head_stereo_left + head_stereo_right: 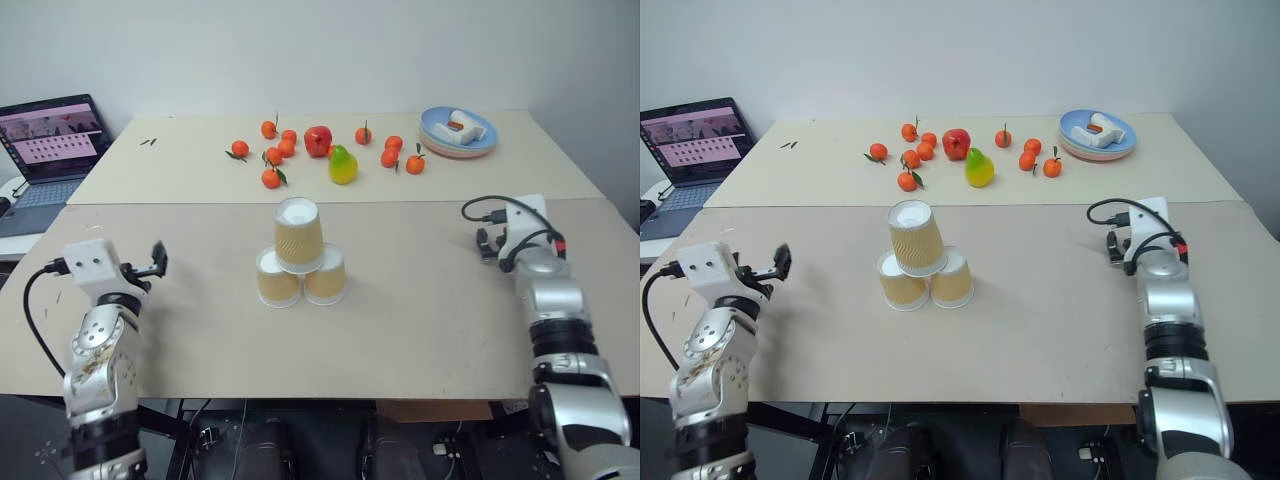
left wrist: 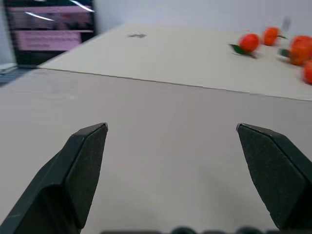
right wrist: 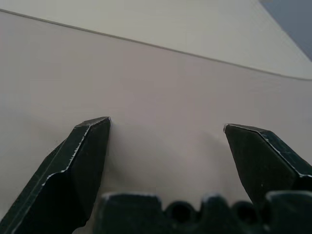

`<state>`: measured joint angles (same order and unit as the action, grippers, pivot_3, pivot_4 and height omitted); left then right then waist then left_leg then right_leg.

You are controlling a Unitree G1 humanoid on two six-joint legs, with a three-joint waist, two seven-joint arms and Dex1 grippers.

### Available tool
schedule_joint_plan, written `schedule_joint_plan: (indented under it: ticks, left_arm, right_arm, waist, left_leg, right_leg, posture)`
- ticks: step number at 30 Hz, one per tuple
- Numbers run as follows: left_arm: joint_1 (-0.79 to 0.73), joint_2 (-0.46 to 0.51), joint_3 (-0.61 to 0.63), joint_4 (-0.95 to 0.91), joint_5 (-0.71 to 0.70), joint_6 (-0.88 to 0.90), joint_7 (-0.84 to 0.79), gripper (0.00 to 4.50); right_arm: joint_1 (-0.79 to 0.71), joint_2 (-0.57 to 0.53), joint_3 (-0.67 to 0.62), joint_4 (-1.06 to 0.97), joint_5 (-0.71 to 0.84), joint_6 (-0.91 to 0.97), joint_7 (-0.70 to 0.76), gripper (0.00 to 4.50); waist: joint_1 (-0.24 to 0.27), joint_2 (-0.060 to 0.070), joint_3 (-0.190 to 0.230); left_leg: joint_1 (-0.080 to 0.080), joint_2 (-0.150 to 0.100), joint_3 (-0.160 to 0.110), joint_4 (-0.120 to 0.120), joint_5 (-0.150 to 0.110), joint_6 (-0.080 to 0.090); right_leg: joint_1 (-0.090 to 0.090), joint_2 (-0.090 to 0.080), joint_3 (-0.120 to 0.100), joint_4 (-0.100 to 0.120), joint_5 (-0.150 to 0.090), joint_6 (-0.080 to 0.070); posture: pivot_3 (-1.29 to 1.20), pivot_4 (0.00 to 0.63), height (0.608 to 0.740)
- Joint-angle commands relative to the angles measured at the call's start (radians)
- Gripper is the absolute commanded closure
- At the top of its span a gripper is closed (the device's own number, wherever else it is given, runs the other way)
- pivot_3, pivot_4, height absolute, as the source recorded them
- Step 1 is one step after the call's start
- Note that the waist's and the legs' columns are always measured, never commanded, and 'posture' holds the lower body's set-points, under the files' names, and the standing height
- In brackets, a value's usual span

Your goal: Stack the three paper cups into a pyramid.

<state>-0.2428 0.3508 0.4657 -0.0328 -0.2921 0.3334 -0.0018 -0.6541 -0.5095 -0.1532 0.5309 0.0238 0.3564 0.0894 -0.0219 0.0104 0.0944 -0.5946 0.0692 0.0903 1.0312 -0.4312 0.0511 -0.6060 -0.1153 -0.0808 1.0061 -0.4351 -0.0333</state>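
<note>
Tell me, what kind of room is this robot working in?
Probably a lab or office set up for robot practice: plain tables against a bare wall, an open laptop at one side, and props laid out, paper cups and fruit.

Far side of the beige table has a loose scatter of small oranges with a red apple in the middle and a yellow-green pear just in front of it. Far right there's a stack of blue plates with something small and white on top. An open laptop sits off the left edge, screen lit up.
</note>
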Motion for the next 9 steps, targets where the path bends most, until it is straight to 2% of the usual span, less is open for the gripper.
schedule_joint_plan:
  ticks: [1,9]
  left_arm:
    - [-0.082,0.008,0.053,0.139,0.04,-0.107,0.084,0.0]
    - [-0.166,0.018,0.028,0.315,0.063,-0.234,0.075,0.0]
  right_arm:
    - [0.037,0.075,-0.026,-0.095,0.041,-0.023,-0.017,0.06]
    - [0.109,0.144,-0.019,-0.203,0.023,0.017,-0.032,0.06]
  waist:
    - [0.0,-0.001,-0.001]
    - [-0.001,-0.006,-0.004]
  left_leg:
    - [0.0,0.0,-0.001,0.001,0.0,0.001]
    - [0.001,0.0,-0.002,0.001,0.0,0.001]
  right_leg:
    - [0.0,0.001,0.001,0.0,0.0,0.0]
    - [-0.006,0.007,0.013,0.0,0.0,0.0]
  posture:
    - [0.0,0.15,0.638]
    - [0.0,0.15,0.638]
